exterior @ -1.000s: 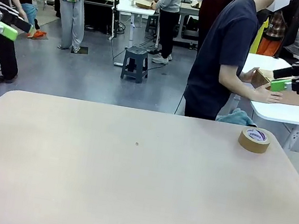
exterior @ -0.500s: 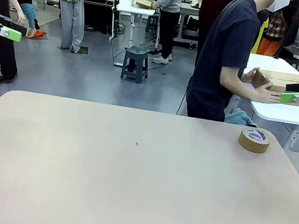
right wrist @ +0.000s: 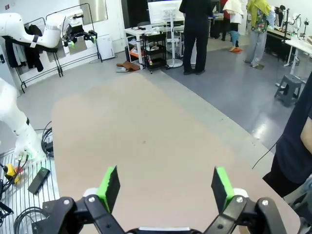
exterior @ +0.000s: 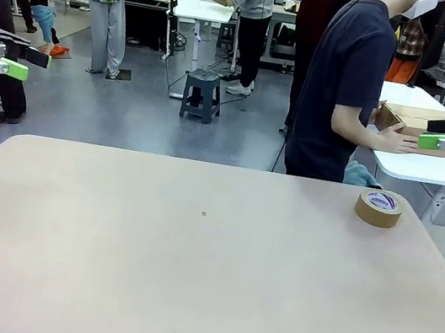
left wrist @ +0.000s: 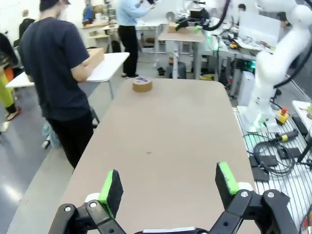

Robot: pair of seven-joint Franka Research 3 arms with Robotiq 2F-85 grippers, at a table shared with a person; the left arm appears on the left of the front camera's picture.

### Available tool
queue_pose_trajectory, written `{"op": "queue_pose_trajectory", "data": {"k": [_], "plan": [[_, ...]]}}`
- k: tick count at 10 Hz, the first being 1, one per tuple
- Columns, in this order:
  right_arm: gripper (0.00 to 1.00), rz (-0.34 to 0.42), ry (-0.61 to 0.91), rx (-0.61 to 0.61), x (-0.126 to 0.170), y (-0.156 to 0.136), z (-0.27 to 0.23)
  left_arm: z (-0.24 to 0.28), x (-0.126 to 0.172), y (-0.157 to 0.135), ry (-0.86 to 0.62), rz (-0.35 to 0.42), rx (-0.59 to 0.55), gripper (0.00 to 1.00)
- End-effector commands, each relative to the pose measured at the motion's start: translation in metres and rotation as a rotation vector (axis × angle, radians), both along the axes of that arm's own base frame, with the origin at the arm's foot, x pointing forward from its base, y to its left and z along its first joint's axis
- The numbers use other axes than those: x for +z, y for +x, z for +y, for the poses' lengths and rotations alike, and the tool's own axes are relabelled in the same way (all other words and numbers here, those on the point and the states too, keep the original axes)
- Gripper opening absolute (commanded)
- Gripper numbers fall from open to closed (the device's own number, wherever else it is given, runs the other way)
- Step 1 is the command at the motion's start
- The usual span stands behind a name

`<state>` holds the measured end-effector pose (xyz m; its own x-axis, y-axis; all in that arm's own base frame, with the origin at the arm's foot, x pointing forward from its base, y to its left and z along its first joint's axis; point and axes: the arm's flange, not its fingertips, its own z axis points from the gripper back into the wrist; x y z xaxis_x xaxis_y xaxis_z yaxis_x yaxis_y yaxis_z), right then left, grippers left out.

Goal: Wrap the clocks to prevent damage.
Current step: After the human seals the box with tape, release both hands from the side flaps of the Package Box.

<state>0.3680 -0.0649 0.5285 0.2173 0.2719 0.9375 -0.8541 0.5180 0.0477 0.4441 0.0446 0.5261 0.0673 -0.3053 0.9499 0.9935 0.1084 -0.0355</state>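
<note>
Both claws barely shift since before: left claw (exterior: pixel 19 62) and right claw (exterior: pixel 433 133) stay spread, gripping nothing. Person's cardboard box (exterior: pixel 409 123) at far right, contents hidden.

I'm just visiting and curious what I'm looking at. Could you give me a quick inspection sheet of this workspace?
Surface: beige table, mostly bare.
Job's things: roll of brown tape near the far right corner; no clocks or wrapping seen.
Clutter: nothing seen.
End effectors: left end effector and right end effector both open, held above the table's ends, holding nothing.
Cables: black cables on the floor grid beside the table.
Surroundings: person in a dark shirt at the far side, hands on a cardboard box on a white table.
</note>
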Motion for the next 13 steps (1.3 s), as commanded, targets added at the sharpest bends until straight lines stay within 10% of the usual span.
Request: {"op": "queue_pose_trajectory", "data": {"k": [1, 13], "plan": [[1.0, 0.001, 0.009, -0.006, -0.002, -0.001, -0.004, 0.01, 0.003, 0.008, 0.03, -0.014, -0.026, 1.0], [1.0, 0.001, 0.009, -0.006, -0.002, -0.001, -0.004, 0.0, 0.0, 0.0, 0.0, 0.0, 0.0, 1.0]]}}
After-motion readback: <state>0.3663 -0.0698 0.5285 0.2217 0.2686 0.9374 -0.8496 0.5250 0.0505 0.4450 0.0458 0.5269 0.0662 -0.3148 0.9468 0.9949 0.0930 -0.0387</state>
